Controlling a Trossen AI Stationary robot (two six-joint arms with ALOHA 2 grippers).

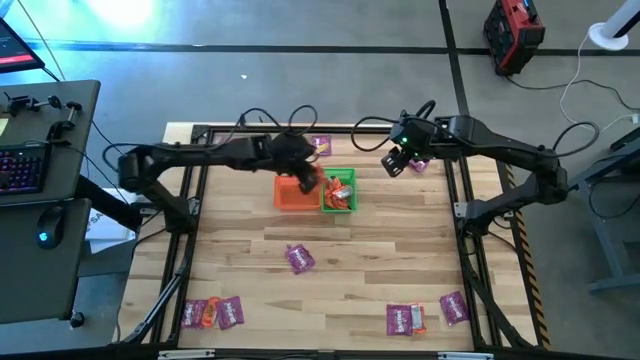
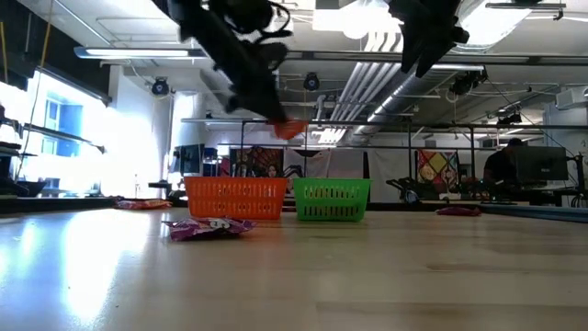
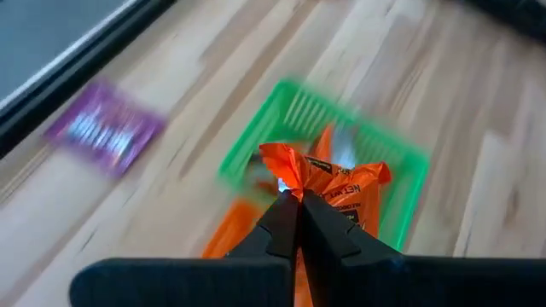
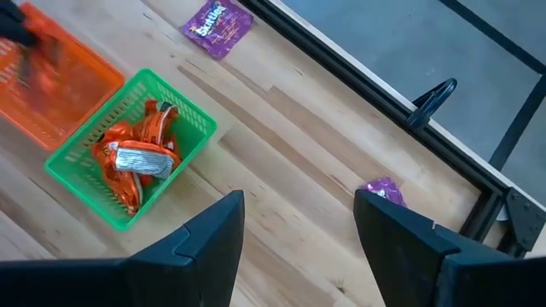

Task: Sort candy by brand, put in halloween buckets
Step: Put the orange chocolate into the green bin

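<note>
Gripping orange packet (image 3: 328,183), left hand (image 3: 299,200); bucket (image 3: 401,170) seemingly below

Level across pale wooden counter (image 2: 367,276): orange square plastic lattice bucket (image 2: 234,198) touching bright green square plastic lattice bucket (image 2: 331,200) at mid-depth, both upright. Purple shiny flat candy packet (image 2: 209,227) lying nearer, in front of orange bucket. Orange-red flat packet (image 2: 142,204) on counter beyond, left of buckets; dark reddish packet (image 2: 457,211) far off to right. Above buckets, dark left tool (image 2: 274,115) slanting down from upper left, tips pinched on crumpled orange-red candy wrapper (image 2: 290,129), held well clear of both rims. Dark right tool (image 2: 424,41) high near ceiling lights, finger state unclear. Seated person (image 2: 501,170) at monitor in background right
</note>
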